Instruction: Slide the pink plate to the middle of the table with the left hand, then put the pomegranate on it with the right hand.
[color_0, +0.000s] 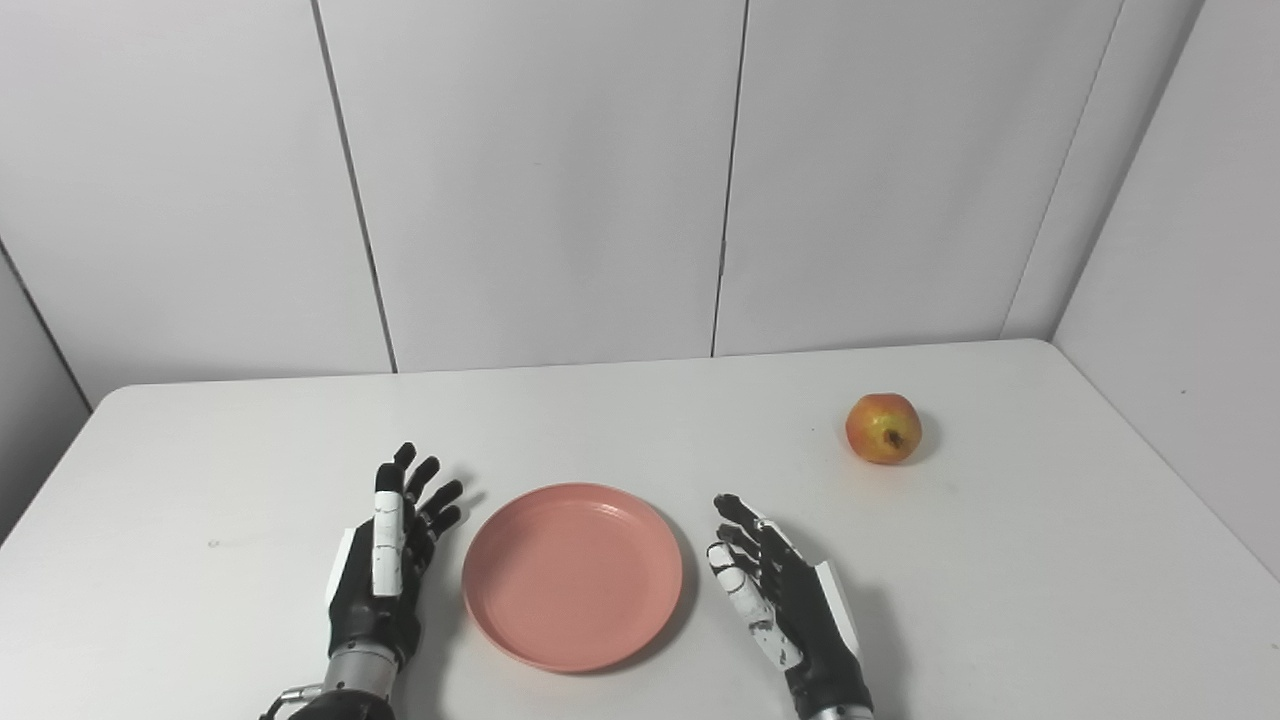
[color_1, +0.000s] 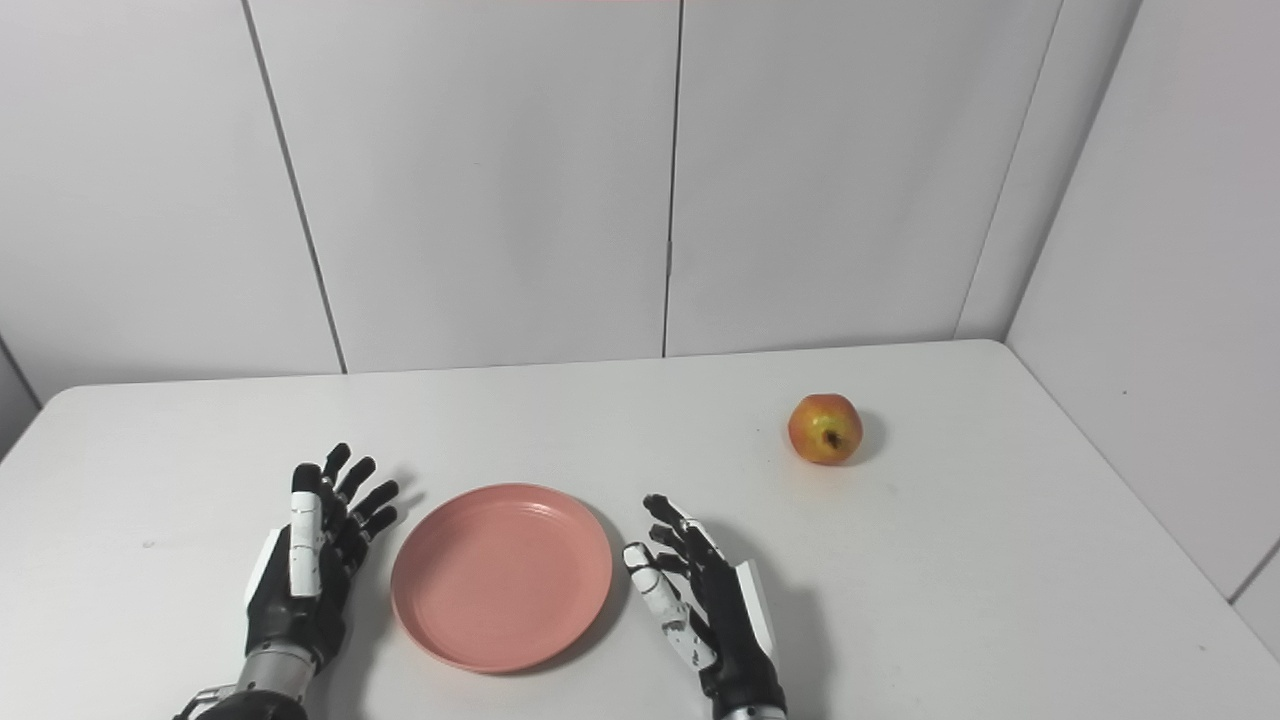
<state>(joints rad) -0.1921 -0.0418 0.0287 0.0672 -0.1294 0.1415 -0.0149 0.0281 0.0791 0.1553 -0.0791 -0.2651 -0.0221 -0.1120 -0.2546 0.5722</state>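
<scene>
Lying flat near the front middle of the white tabletop, the round, shallow pink plastic plate sits between the two hands, touched by neither. The black-and-white left hand rests just beside its left rim, fingers spread and holding nothing. The right hand rests at its right, likewise released. The red-yellow round pomegranate stands well apart, toward the far right.

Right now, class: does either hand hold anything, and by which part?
Nothing is held. The left hand and right hand are open beside the pink plate.
</scene>
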